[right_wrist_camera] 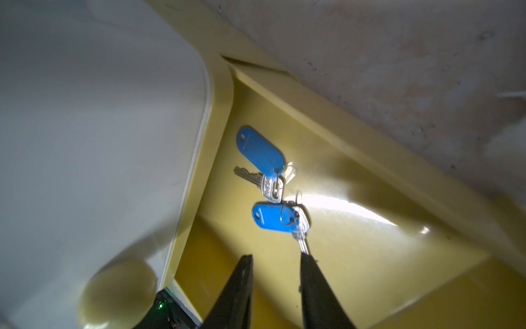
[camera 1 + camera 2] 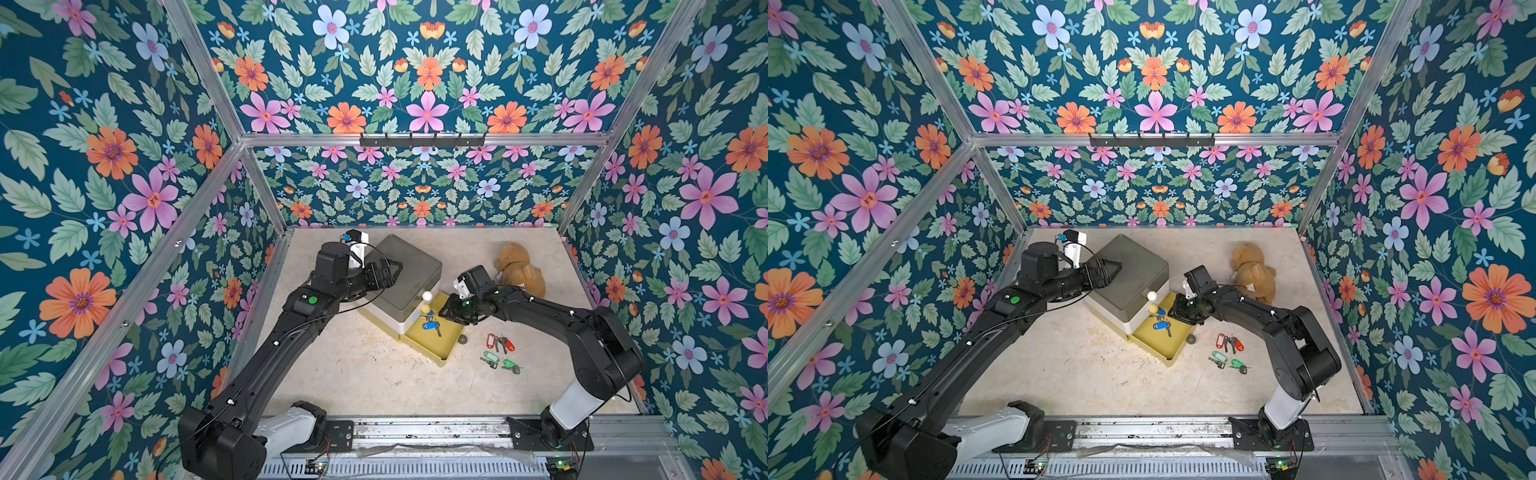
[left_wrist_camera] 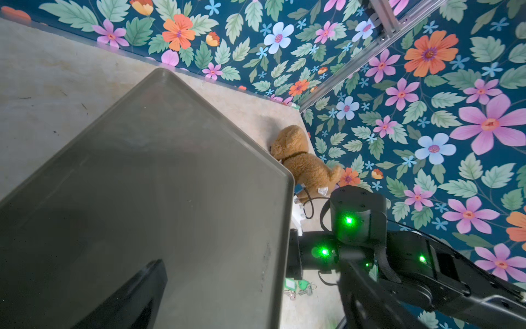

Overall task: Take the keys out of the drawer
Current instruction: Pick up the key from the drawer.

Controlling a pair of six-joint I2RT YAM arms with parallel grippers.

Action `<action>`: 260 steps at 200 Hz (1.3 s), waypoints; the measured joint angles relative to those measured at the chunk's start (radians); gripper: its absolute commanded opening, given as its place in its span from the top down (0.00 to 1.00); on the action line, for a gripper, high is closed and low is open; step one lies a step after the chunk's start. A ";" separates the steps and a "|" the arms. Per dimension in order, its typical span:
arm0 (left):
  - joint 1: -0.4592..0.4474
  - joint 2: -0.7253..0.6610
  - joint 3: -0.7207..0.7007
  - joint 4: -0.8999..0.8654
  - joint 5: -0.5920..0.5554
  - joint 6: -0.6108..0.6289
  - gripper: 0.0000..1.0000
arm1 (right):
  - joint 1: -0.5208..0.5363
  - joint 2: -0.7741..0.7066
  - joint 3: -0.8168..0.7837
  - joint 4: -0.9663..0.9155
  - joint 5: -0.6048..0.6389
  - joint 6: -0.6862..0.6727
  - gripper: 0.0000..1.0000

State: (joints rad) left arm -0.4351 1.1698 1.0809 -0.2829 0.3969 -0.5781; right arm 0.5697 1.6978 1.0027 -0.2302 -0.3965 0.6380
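The yellow drawer (image 2: pixel 428 353) (image 2: pixel 1158 353) (image 1: pixel 370 159) stands pulled out from the bottom of a grey-topped drawer unit (image 2: pixel 409 266). Two blue-tagged keys (image 2: pixel 428 326) (image 2: pixel 1160 326) lie inside it, one (image 1: pixel 260 151) deeper in than the other (image 1: pixel 273 215). My right gripper (image 2: pixel 446 311) (image 1: pixel 277 256) hovers over the drawer, open, and touches neither key. Two red-tagged keys (image 2: pixel 500 343) and two green-tagged keys (image 2: pixel 498 361) (image 3: pixel 299 286) lie on the table. My left gripper (image 2: pixel 392 272) rests open on the unit's top, both fingers (image 3: pixel 136 296) showing.
A brown teddy bear (image 2: pixel 519 268) (image 3: pixel 304 162) lies at the back right, behind my right arm. A small grey ball (image 2: pixel 462 340) sits beside the drawer's right wall. White (image 2: pixel 427 296) and yellow (image 2: pixel 427 309) knobs stick out of the unit's front. A black hook rail (image 2: pixel 422 139) hangs on the back wall.
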 measured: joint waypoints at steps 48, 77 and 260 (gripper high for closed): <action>-0.013 0.017 -0.024 0.016 -0.015 0.000 0.01 | 0.008 0.056 0.028 0.033 -0.007 0.023 0.70; -0.016 0.019 -0.036 0.021 -0.034 -0.004 0.01 | 0.008 0.078 0.031 0.045 -0.008 0.031 0.70; -0.018 -0.009 -0.063 0.023 -0.055 -0.019 0.01 | 0.028 0.165 0.075 0.064 0.005 0.046 0.73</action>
State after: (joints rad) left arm -0.4526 1.1610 1.0180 -0.2604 0.3420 -0.5968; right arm 0.5976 1.8626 1.0779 -0.1658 -0.3920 0.6838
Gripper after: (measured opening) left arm 0.994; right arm 0.269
